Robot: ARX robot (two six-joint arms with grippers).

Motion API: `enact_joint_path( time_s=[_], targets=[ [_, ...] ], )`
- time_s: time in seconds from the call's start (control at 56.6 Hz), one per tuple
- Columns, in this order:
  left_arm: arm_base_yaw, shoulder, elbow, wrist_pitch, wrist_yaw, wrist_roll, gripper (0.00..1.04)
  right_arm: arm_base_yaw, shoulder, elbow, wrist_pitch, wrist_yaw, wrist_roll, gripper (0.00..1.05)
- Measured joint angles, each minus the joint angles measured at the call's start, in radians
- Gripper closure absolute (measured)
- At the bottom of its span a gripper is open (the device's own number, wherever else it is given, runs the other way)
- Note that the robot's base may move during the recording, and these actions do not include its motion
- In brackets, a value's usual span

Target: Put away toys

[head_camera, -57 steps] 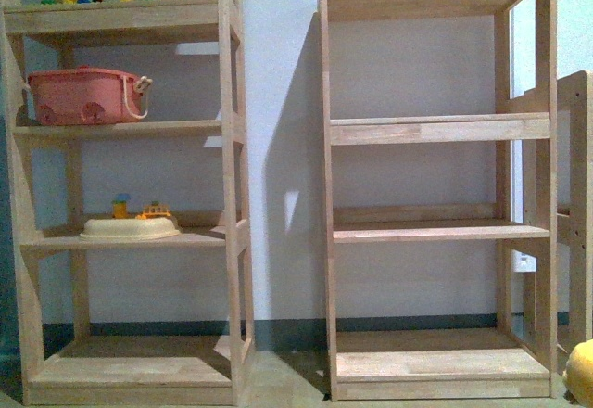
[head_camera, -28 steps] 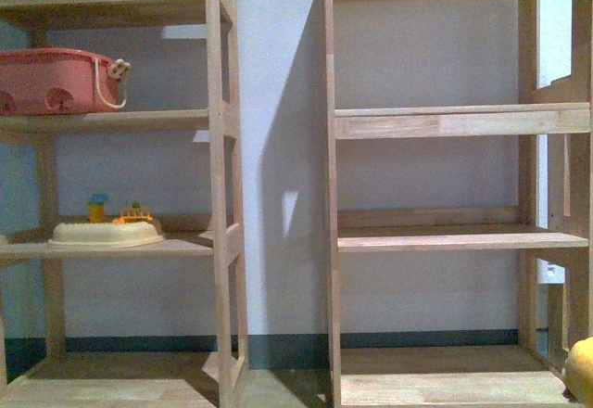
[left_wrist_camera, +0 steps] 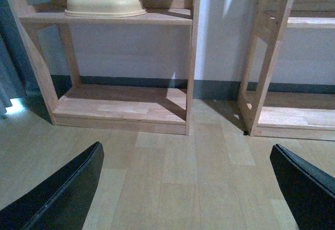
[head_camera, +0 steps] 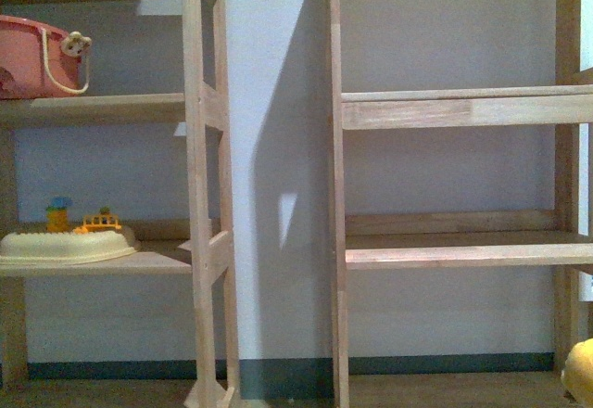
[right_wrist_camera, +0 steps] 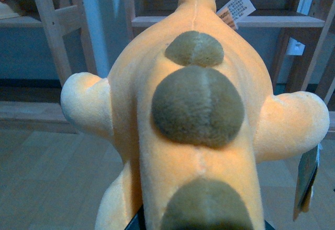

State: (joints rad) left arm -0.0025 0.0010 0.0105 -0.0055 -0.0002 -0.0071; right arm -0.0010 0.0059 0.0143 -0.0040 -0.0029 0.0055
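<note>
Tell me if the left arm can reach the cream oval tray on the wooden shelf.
Not from here, the tray is still too far off: the robot must drive closer first, though the left claw is open and empty, nothing stands between it and the cream oval plastic tray, and the wooden shelf is open-fronted.

Two shelving units stand side by side against the wall [head_camera: 278, 148], with a gap between them. On the left unit [head_camera: 199, 195], a basket [head_camera: 28, 56] rests on the upper shelf. A basin [head_camera: 60, 246] lies on the shelf below, with small toys [head_camera: 97, 223] at its rear edge. The plush animal [head_camera: 582, 371] is low, before the right unit [head_camera: 463, 111].
</note>
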Motion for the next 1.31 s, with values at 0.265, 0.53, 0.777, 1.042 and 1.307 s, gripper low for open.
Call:
enact_joint_path(
  time_s=[0.265, 0.53, 0.777, 1.042, 1.307],
  targets=[
    [0.000, 0.000, 0.000, 0.000, 0.000, 0.000, 0.06, 0.000, 0.000, 0.000, 0.000, 0.001, 0.000, 0.98],
    [0.000, 0.000, 0.000, 0.000, 0.000, 0.000, 0.06, 0.000, 0.000, 0.000, 0.000, 0.001, 0.000, 0.98],
    [0.000, 0.000, 0.000, 0.000, 0.001, 0.000, 0.06, 0.000, 0.000, 0.000, 0.000, 0.002, 0.000, 0.98],
    [0.000, 0.000, 0.000, 0.000, 0.000, 0.000, 0.06, 0.000, 0.000, 0.000, 0.000, 0.002, 0.000, 0.98],
    [0.000, 0.000, 0.000, 0.000, 0.000, 0.000, 0.06, 0.000, 0.000, 0.000, 0.000, 0.002, 0.000, 0.98]
  ],
)
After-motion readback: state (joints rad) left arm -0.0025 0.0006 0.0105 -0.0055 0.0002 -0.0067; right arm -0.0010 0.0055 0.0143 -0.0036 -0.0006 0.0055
